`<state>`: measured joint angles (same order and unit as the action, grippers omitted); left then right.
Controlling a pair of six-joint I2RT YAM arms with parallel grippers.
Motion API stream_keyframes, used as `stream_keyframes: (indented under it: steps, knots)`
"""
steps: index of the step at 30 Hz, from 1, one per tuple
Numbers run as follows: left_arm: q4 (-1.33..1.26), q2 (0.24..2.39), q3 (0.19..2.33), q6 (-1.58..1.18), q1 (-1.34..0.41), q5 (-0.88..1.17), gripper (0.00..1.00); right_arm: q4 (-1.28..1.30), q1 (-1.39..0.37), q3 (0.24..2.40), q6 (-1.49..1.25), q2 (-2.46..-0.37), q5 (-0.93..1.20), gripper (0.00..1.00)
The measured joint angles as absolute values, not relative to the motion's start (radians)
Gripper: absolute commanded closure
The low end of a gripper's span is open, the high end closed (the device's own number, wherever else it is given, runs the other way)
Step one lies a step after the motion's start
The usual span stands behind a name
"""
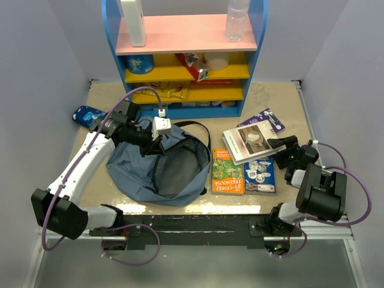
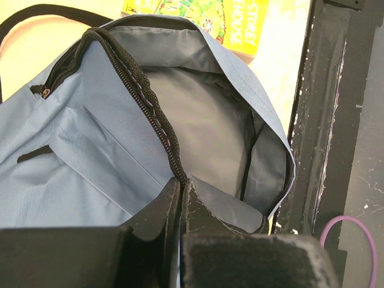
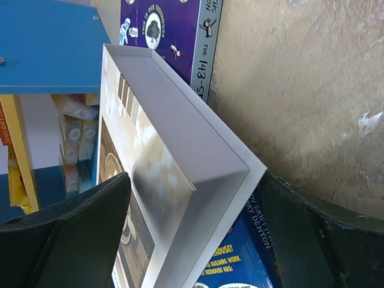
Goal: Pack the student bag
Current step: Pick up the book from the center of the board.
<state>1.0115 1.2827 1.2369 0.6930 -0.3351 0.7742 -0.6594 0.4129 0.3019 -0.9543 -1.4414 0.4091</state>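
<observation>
Backpack of soft slate-blue fabric (image 1: 129, 171) lies on the beige table (image 1: 276, 102) toward its near-left corner, mouth open. The left gripper (image 2: 182, 195) is pinched tight on the black zipper rim (image 2: 150, 108) of that mouth. The right gripper (image 3: 195, 180), well apart from the bag near the table's right edge, stands spread wide, the corner of a white-edged hardback book (image 3: 180, 138) between its jaws.

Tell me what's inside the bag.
Only bare grey lining shows inside the bag; no items are visible. The left hand, shut on the zipper edge, leaves the near bottom in view.
</observation>
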Motion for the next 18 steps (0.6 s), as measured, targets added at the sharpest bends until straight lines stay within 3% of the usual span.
stream_keyframes:
  steps: [2, 3, 7, 8, 10, 18]
  knots:
    - [1.011, 1.283, 1.237, 0.693, -0.335, 0.774, 1.00, -0.677, 0.413, 0.293, -0.960, -1.449, 0.415, 0.24]
    - [1.011, 1.283, 1.237, 0.693, -0.335, 0.774, 1.00, -0.678, 0.413, 0.289, -0.964, -1.451, 0.416, 0.33]
    - [1.011, 1.283, 1.237, 0.693, -0.335, 0.774, 1.00, -0.721, 0.416, 0.282, -0.991, -1.454, 0.428, 0.53]
    - [1.011, 1.283, 1.237, 0.693, -0.335, 0.774, 1.00, -0.735, 0.416, 0.278, -1.001, -1.454, 0.432, 0.62]
    - [1.012, 1.283, 1.237, 0.693, -0.335, 0.774, 1.00, -0.761, 0.418, 0.270, -1.024, -1.454, 0.442, 0.69]
    - [1.017, 1.283, 1.237, 0.693, -0.335, 0.774, 1.00, -0.724, 0.418, 0.261, -1.053, -1.345, 0.459, 0.69]
